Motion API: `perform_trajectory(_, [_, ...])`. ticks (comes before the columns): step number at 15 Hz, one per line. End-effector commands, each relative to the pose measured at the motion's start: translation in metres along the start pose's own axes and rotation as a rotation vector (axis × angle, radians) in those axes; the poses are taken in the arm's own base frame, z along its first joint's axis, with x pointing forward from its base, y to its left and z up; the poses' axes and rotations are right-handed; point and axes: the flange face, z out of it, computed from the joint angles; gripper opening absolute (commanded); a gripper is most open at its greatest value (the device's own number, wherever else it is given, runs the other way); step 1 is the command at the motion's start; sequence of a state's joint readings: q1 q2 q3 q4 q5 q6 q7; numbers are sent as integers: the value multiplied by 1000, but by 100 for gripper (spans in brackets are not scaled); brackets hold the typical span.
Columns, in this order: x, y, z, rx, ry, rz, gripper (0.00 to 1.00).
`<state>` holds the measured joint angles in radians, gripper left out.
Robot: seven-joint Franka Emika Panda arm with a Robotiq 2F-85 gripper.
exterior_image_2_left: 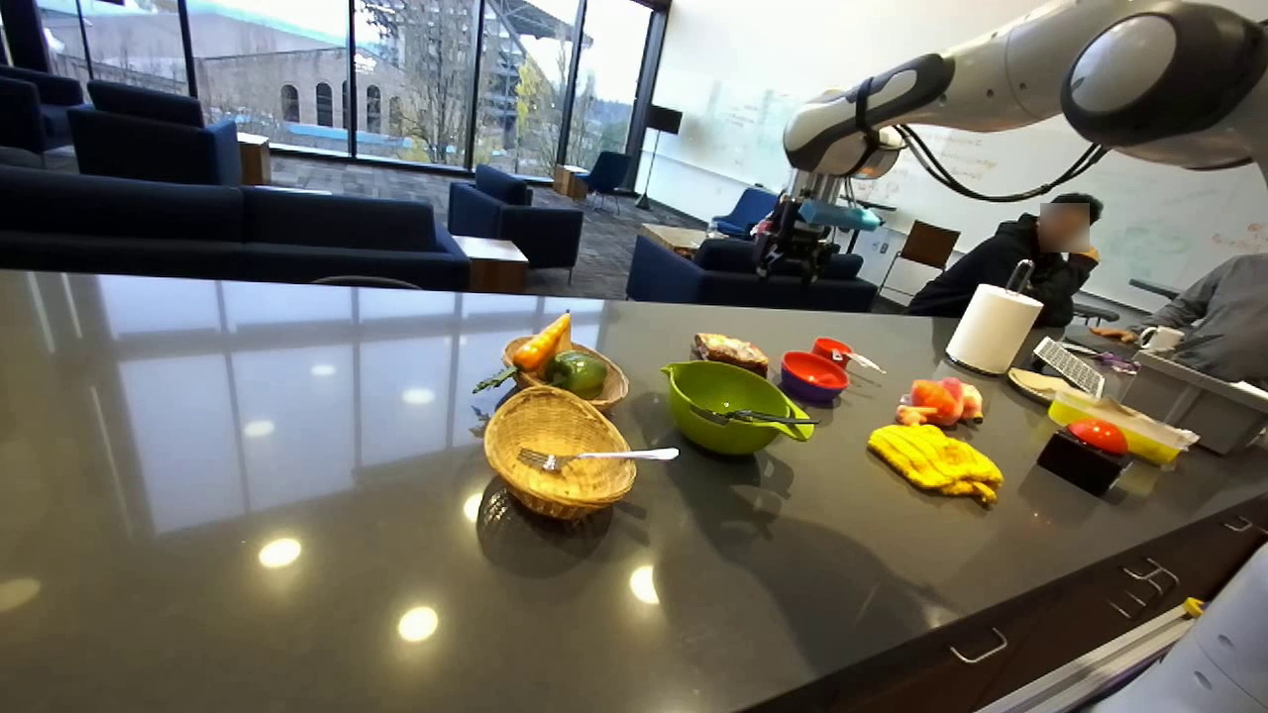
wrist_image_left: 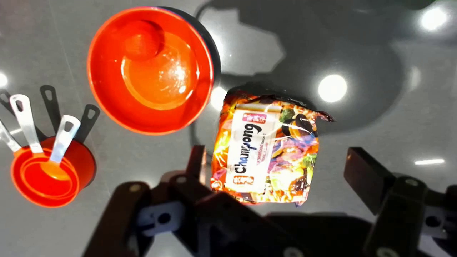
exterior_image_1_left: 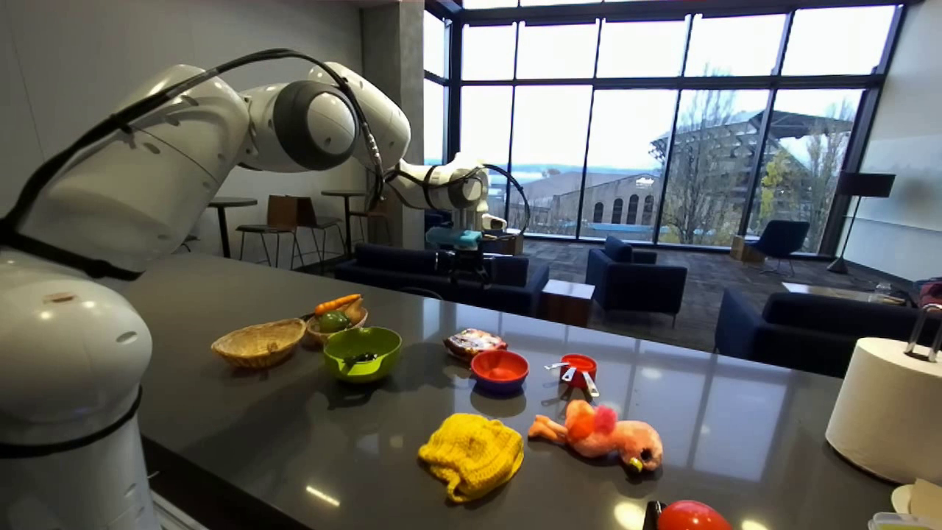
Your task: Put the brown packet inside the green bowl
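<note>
Found the packet (wrist_image_left: 266, 148) lying label-up on the bench (exterior_image_2_left: 327, 614), at four o'clock from the red bowl (wrist_image_left: 153, 78) in the wrist view. Saw the hand (wrist_image_left: 277, 164) above, gripping nothing, with widely parted fingers (wrist_image_left: 367, 178) to either side of the packet in that view, closer at nine o'clock than at three. Judged likely light and firm, probably a brittle block of dry noodles in slick, crinkled film. Seemed best held low across the nine and three o'clock sides, with a gentle squeeze, clear of the loose corner at two o'clock; risked tearing or slipping otherwise. Made out the green bowl (exterior_image_1_left: 364, 373) at nine o'clock from the packet in an exterior view: round, smooth, lipped, probably plastic, with a dark utensil (exterior_image_2_left: 758, 417) inside. Noted also shiny red cups (wrist_image_left: 53, 178) with flat metal handles, a coarse-knit yellow cloth (exterior_image_1_left: 472, 453), and a shallow woven basket (exterior_image_2_left: 545, 495).
</note>
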<state>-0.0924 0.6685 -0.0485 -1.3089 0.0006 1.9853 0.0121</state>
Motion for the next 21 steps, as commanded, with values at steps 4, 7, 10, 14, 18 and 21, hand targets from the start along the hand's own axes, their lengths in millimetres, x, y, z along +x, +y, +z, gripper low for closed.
perform_trajectory(4, [18,6,27,69,-50,34,100])
perform_trajectory(7, [22,9,36,95,-45,37,100])
perform_trajectory(10, [25,14,47,103,-42,32,100])
perform_trajectory(14, [21,15,52,74,-52,40,100])
perform_trajectory(18, [22,17,52,74,-49,38,100])
perform_trajectory(21, [22,17,52,74,-48,38,100])
